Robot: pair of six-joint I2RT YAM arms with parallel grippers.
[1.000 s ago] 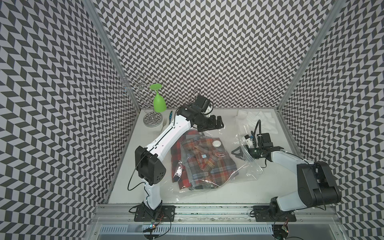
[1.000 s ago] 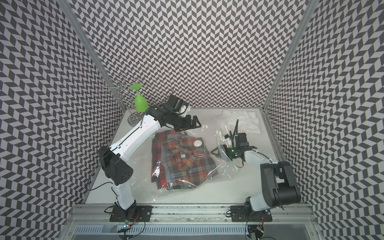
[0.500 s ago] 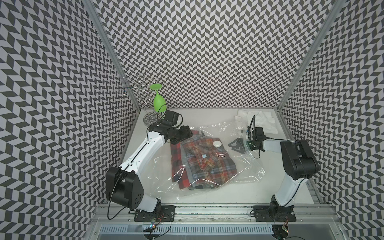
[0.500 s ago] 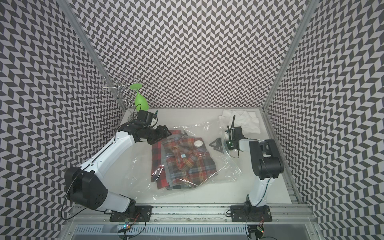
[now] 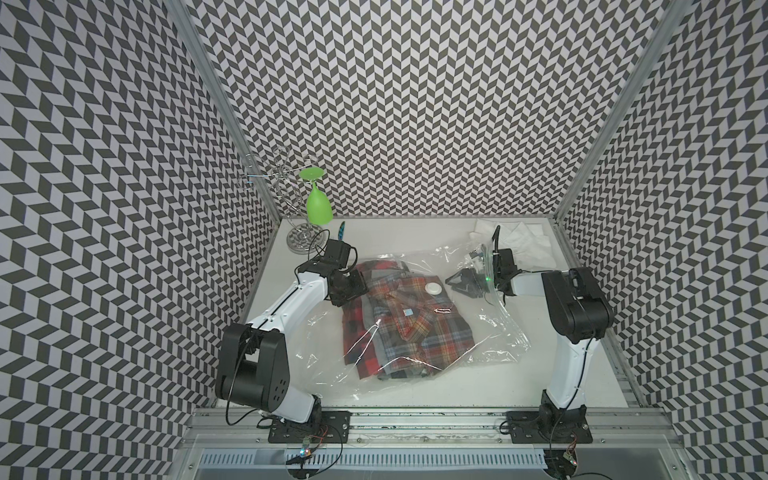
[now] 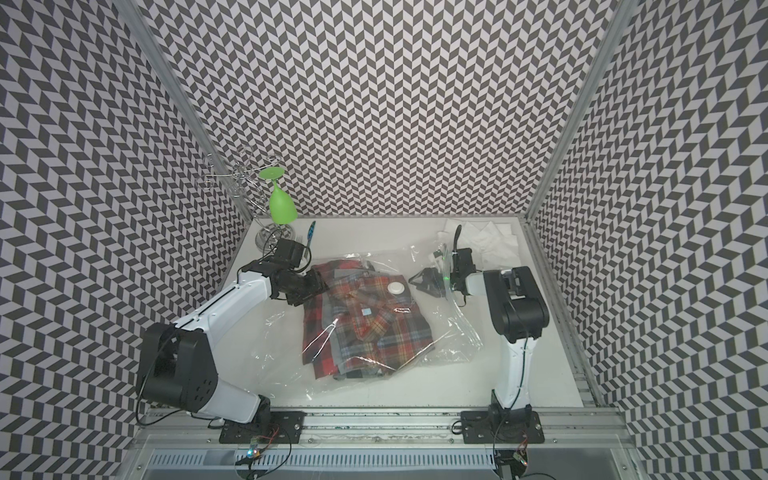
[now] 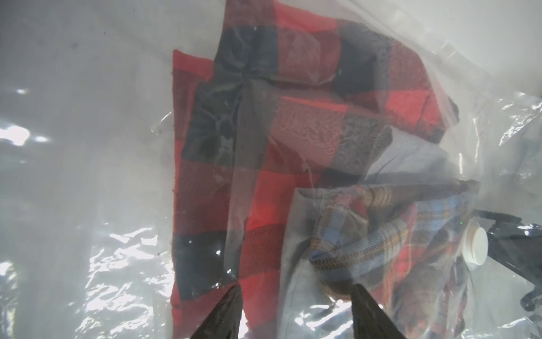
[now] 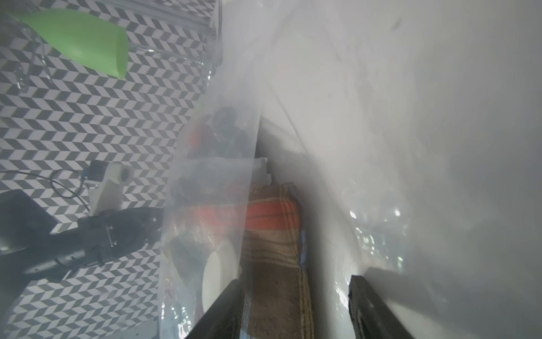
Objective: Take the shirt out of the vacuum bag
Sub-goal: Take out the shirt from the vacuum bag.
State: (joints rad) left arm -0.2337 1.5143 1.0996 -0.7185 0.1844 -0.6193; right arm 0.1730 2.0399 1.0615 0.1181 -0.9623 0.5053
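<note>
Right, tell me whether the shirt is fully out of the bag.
No, the plaid shirt lies folded under the clear plastic of the bag, with the white cap on top.

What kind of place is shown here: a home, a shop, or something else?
Probably a robot test cell: chevron-patterned walls enclose a white table, and two arms stand bolted to an aluminium rail.

left gripper (image 5: pixel 352 287): dropped left and nearer, from above the bag's far edge onto the red plaid shirt's (image 5: pixel 409 322) far-left corner; jaws narrower.
right gripper (image 5: pixel 458 281): moved left toward the round white valve cap (image 5: pixel 433 287).
right arm (image 5: pixel 575 305): elbow swung upright.
</note>
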